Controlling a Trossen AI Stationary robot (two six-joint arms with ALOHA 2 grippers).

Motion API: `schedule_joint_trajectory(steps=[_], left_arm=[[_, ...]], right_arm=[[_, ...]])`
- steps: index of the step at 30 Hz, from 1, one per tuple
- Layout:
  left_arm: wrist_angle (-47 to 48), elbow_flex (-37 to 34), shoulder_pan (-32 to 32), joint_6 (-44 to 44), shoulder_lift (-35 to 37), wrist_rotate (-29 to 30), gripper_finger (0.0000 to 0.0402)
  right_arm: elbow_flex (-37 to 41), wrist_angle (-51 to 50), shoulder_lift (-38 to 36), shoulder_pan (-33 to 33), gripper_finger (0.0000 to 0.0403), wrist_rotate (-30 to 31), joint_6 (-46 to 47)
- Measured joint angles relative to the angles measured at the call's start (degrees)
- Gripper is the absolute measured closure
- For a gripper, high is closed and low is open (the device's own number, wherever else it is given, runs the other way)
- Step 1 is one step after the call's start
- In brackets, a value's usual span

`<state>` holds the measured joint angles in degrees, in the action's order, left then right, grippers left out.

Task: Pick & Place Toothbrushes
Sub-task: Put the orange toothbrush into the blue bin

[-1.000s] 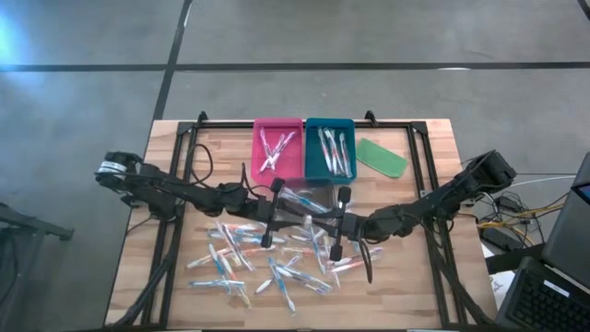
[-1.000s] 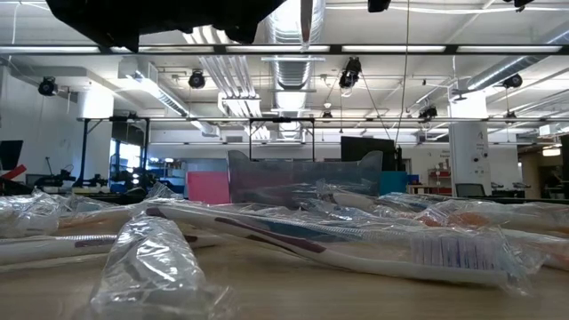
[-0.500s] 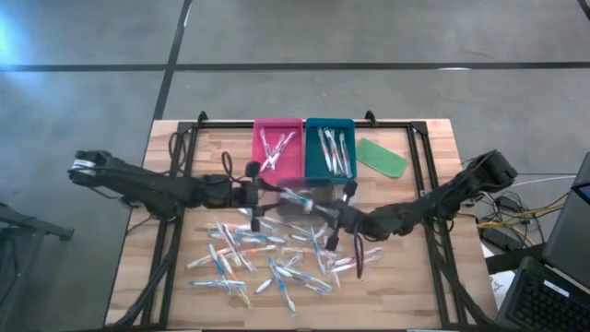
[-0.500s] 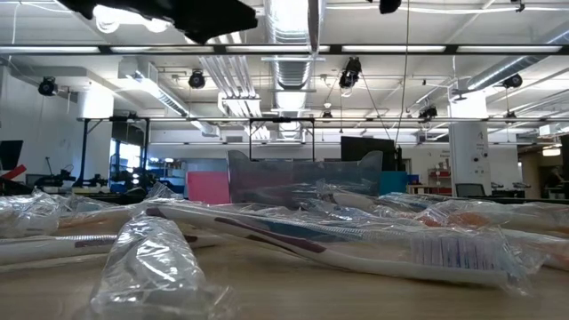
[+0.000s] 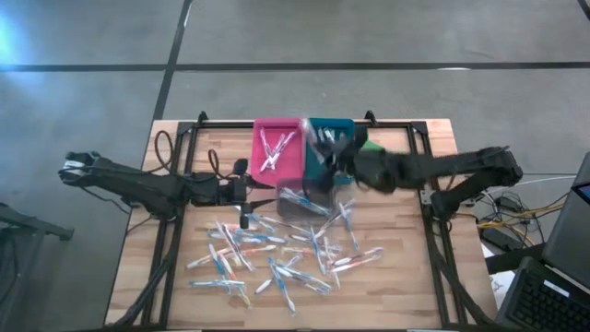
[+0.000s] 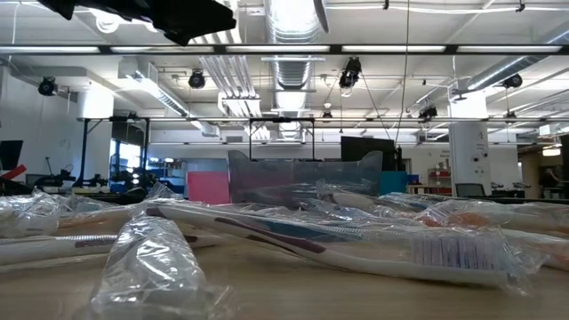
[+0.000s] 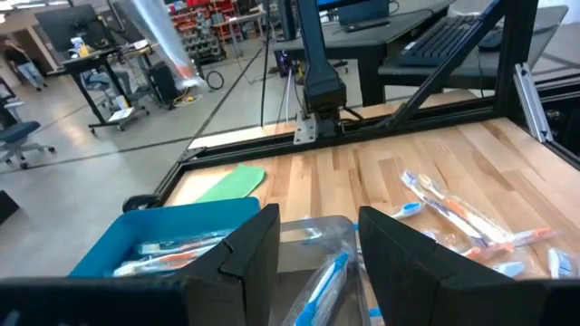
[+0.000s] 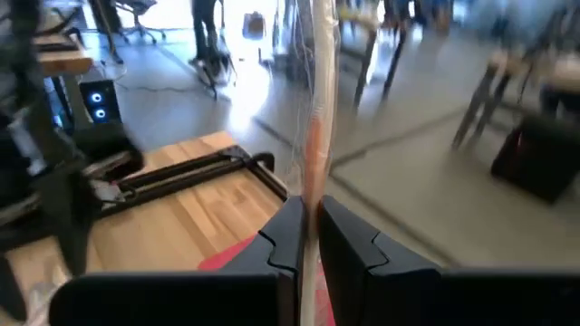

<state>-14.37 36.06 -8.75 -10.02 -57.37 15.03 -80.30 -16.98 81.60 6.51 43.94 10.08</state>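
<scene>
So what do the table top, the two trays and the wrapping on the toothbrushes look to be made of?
Table top: pale wood planks, matt, grain and seams visible. Pink tray and blue tray: probably moulded plastic, with smooth, evenly coloured walls. Toothbrushes: each sealed in thin clear film, likely plastic, crinkled and glinting in the low view. The brush bodies look like plastic too, with bristles showing through.

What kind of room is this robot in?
Probably a big workshop or robotics lab: bare ceiling ducts overhead, desks with a keyboard and rolling carts beyond the wooden table, plus a concrete floor.
</scene>
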Motion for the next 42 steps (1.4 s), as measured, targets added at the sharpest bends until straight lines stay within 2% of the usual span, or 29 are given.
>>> schedule_joint_trajectory(steps=[5,8,11,16,21,24,31,38,42], left_arm=[[-0.13,-0.74,0.00,0.00,1.08,-0.02,0.0245],[-0.13,-0.75,0.00,0.00,1.06,-0.02,0.0245],[-0.13,-0.75,-0.04,-0.01,1.05,-0.03,0.0245],[-0.02,-0.75,-0.04,-1.76,1.05,-0.04,0.0245],[0.02,-0.75,0.00,-4.26,1.05,0.00,0.0245],[0.02,-0.75,0.02,-5.37,1.12,0.08,0.0245],[-0.11,-0.75,0.02,-5.92,2.07,4.88,0.0245],[-0.13,-0.75,0.01,-5.92,2.28,5.90,0.0245],[-0.15,-0.75,0.02,-5.87,2.30,5.90,0.0245]], right_arm=[[-8.77,-12.84,0.74,-7.84,0.0381,-9.65,9.76],[-10.57,-14.18,1.03,-11.78,0.0381,-14.28,12.61],[-10.70,-14.20,1.03,-15.03,0.0381,-15.72,13.96],[-8.75,-14.66,1.07,-19.02,0.0381,-16.41,19.59],[-5.10,-14.60,1.11,-22.68,0.0381,-24.00,26.47],[-2.43,-14.67,1.13,-24.58,0.0381,-25.19,29.76],[3.89,-13.98,1.14,-28.64,0.0381,-29.55,36.10],[9.96,-11.31,2.59,-31.98,0.0381,-33.81,38.01],[9.61,-10.01,6.40,-33.33,0.0381,-37.89,38.03]])
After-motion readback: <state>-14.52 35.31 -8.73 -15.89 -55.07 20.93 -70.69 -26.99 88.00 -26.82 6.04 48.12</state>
